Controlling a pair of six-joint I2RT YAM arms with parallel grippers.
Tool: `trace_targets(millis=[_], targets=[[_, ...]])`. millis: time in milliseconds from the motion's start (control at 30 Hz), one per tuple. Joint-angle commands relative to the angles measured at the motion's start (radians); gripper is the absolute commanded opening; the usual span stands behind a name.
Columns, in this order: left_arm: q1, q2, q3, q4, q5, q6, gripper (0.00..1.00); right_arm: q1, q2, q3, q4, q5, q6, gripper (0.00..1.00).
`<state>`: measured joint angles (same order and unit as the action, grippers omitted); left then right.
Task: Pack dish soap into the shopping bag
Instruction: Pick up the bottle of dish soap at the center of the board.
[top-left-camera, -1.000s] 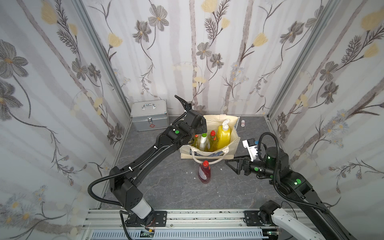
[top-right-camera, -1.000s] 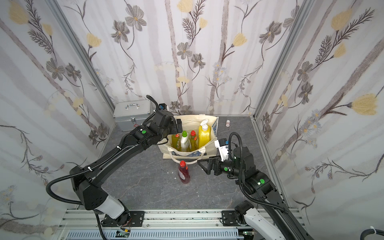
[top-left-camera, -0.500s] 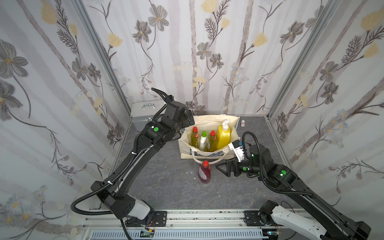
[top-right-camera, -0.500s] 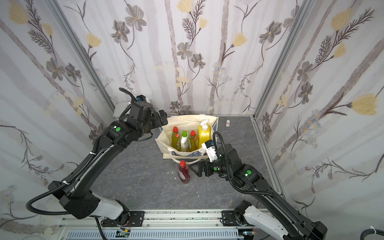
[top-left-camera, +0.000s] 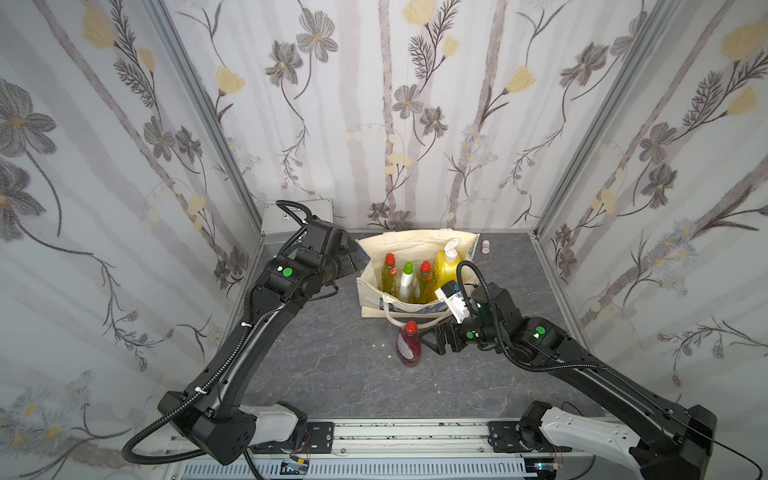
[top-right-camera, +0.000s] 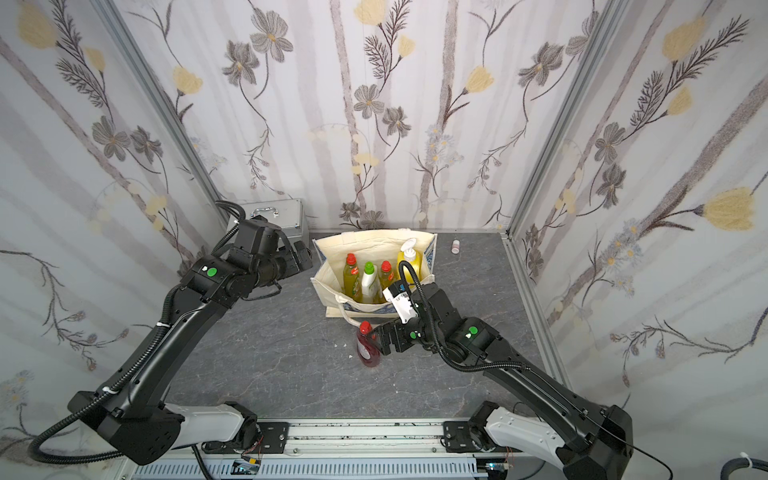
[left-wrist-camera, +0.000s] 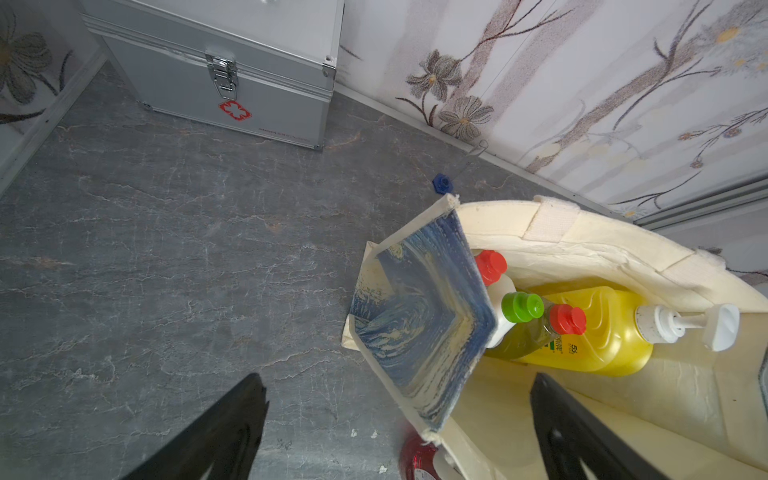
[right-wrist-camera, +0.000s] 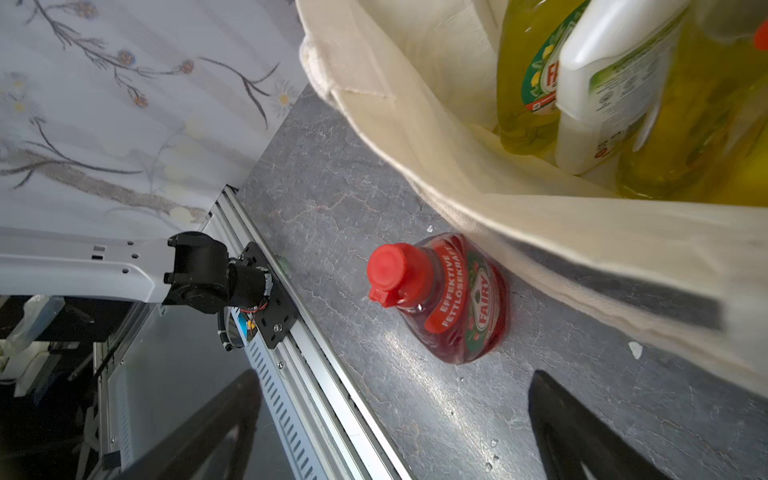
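- Cream canvas shopping bag (top-left-camera: 415, 243) with blue swirl print stood far-centre, four dish soap bottles (top-left-camera: 424, 282) inside
- Red-capped bottle of red soap (top-left-camera: 408, 347) stood on the grey table (top-left-camera: 332, 365) just near of it
- Right arm's fingers (right-wrist-camera: 573, 428) were apart, just right of that bottle
- Left arm's fingers (left-wrist-camera: 224, 424) were apart, empty, beside the bag's left side

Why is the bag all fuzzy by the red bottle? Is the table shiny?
Right wrist view: the bag sits close and blurs, the red bottle is sharp, pale glare on the table beside it. Both top views: everything sharp, evenly lit.
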<state>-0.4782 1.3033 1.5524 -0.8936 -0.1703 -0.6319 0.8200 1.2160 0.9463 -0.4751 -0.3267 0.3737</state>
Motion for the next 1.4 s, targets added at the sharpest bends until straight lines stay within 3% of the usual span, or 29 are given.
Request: trace_targets(millis=[0,233,533,1000,1367], targets=[[0.032,-0.030,-0.025,0.013,0.019,-0.022,1.00,0.035,0.053,0.031,0.012,0.061,-0.052,1.00],[0.102,-0.088,-0.076,0.021,0.070,-0.047,1.00,0.079,0.180,0.067,0.008,0.179,-0.054,1.00],[0.130,-0.113,-0.091,0.000,0.096,-0.043,1.00,0.111,0.260,0.039,0.106,0.282,-0.042,0.98],[0.150,-0.098,-0.080,-0.004,0.132,-0.038,1.00,0.198,0.242,-0.076,0.316,0.406,-0.009,0.89],[0.160,-0.084,-0.074,0.002,0.154,-0.034,1.00,0.226,0.237,-0.104,0.336,0.476,0.007,0.77]])
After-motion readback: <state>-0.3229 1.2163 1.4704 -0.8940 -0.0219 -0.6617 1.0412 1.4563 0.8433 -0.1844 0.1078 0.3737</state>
